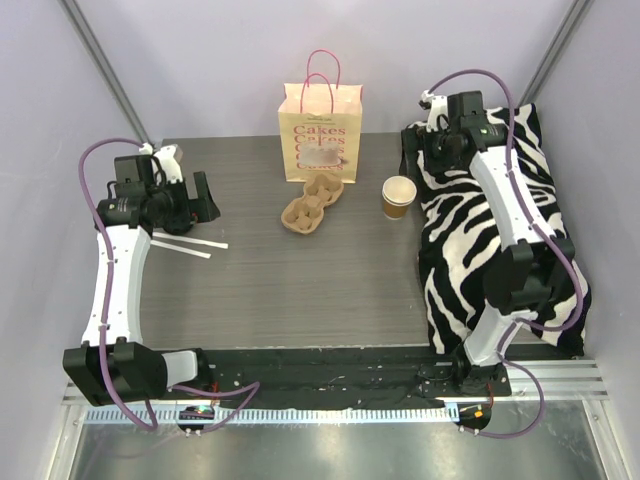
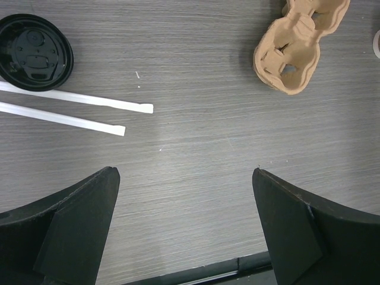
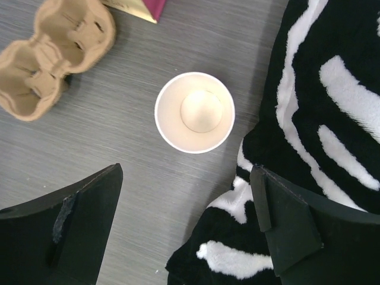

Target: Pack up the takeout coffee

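You have a grey wood-grain table (image 1: 300,280) boxed in by pale lilac walls, with a zebra cloth (image 1: 500,250) covering its right side.

Take the carrier (image 1: 312,203) as your mark. It lies at mid-table, both cup wells unfilled. The bag (image 1: 321,130) stands upright just behind it, pink handles up. The cup (image 1: 399,196) stands upright to its right, between the carrier and the cloth and just beside the cloth's edge. It has no lid on, and you can see its pale bottom from the right wrist view.

Your right gripper (image 3: 187,172) hangs above the cup with its jaws spread wide and nothing in them; the cup sits just ahead of the gap.

Your left gripper (image 2: 184,178) is well to the left of the carrier, jaws also spread wide and holding nothing. Two white straws (image 2: 77,101) lie flat on the table's left side, and the black lid (image 2: 34,52) lies just beyond them, touching the upper straw.

Bare table runs from the carrier toward the arm bases. On the cup's right, the cloth crowds your fingers.
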You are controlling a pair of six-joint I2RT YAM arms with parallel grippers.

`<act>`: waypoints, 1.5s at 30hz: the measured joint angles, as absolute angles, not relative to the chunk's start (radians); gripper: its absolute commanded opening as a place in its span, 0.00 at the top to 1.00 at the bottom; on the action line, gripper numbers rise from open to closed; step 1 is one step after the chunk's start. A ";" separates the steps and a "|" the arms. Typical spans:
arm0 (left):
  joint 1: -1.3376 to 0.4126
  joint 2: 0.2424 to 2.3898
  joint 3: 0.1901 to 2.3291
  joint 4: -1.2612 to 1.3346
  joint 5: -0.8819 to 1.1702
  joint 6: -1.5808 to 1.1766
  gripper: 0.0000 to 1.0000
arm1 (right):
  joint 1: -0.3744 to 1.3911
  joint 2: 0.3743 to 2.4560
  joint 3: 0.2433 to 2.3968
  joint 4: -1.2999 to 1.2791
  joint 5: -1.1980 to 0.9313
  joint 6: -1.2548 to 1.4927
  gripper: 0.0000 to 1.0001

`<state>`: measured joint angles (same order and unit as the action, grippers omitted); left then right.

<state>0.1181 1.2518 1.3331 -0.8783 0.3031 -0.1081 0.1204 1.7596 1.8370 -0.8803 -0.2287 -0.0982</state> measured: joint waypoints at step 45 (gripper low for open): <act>0.118 1.301 1.341 -0.864 0.368 -0.124 0.00 | 0.063 2.138 1.971 -0.923 -0.265 -0.046 0.81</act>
<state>0.1181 1.3010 1.3407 -0.8639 0.3679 -0.1238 0.0631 2.1376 1.9713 -0.9230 -0.2653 -0.0460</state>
